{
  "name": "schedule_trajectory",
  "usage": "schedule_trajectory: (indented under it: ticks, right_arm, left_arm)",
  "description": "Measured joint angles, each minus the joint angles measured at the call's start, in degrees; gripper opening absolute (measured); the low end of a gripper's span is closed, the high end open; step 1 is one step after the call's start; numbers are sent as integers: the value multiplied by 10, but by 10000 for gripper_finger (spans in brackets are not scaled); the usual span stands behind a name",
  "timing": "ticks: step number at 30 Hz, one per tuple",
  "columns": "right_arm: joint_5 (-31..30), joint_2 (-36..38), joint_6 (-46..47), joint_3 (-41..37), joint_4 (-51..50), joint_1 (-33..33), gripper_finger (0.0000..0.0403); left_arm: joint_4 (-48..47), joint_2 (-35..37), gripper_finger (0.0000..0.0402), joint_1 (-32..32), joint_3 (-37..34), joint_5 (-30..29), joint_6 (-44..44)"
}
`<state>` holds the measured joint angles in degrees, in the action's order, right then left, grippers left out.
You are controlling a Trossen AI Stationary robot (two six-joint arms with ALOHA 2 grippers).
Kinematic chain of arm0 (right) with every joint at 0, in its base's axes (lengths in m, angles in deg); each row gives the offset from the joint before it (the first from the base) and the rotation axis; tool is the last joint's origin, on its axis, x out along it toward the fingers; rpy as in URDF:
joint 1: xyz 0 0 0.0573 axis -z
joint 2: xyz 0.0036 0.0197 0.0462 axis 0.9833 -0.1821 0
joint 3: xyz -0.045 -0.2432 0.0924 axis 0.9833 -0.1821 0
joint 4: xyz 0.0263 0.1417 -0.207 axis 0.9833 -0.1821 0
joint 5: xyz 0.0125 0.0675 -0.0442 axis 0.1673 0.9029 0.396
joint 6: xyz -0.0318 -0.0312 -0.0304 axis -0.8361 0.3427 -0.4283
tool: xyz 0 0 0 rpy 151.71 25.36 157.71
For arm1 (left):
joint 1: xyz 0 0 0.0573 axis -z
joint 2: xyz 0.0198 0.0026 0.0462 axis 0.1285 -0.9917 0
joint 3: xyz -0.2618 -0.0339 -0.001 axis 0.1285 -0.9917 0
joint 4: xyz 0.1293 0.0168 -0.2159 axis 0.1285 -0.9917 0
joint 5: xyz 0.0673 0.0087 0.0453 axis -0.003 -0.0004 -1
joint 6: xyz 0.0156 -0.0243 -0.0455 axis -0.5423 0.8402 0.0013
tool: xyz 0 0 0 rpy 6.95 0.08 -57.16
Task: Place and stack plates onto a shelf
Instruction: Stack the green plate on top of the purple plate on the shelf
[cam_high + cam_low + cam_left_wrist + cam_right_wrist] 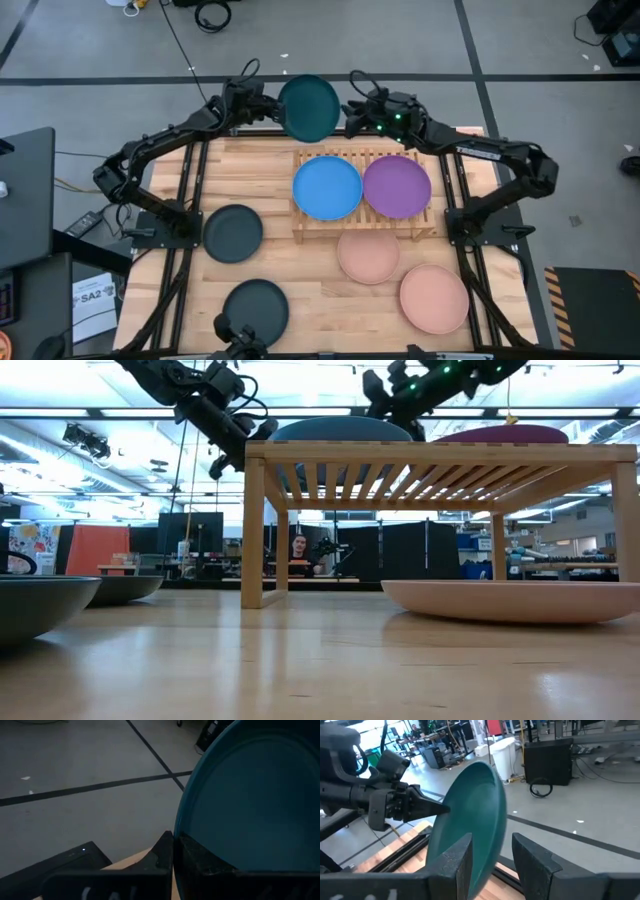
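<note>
Beyond the far edge of the worktop (300, 300), I am holding the dark teal plate (309, 107) in the air between my two grippers. My left gripper (272, 108) is clenched on the plate's left rim; my left wrist view is showing both fingers (165, 851) pinched together over that rim. My right gripper (352, 112) is moving toward the plate's opposite rim, with its two fingers (455, 857) standing apart just short of the edge. From the right wrist view, the plate is standing tilted, nearly on edge. The plate is hovering just behind the shelf (312, 228), apart from it. On the shelf, the bright blue plate (327, 187) and the purple plate (397, 186) are lying side by side, blue on the left, their rims touching or nearly so. A salmon pink plate (368, 255) is lying on the worktop just in front of the shelf, partly under its front edge, and a second salmon pink plate (434, 298) is lying nearer the front right corner. Two charcoal black plates are resting on the left half of the worktop, one (233, 233) beside the shelf's left end and one (256, 308) near the front edge.
</note>
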<state>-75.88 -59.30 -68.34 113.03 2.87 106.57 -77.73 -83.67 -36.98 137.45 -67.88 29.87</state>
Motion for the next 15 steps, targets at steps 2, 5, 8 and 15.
schedule_trajectory:
  ticks: [2, 5, 8, 15]
  right_arm:
    - [0, -15, 0, 0, 15, -3, 144]
    - [0, -35, 0, 0, 35, -6, 144]
    - [-8, -50, 0, 0, 46, -7, 141]
    - [-51, -54, 0, 0, 50, -9, 140]
  left_arm:
    - [0, 0, 15, 0, 0, 0, 3]
    - [0, 0, 15, 0, 0, 0, 4]
    - [-2, 0, 15, 0, 0, -2, 3]
    - [-1, 0, 15, 0, 0, 0, 3]
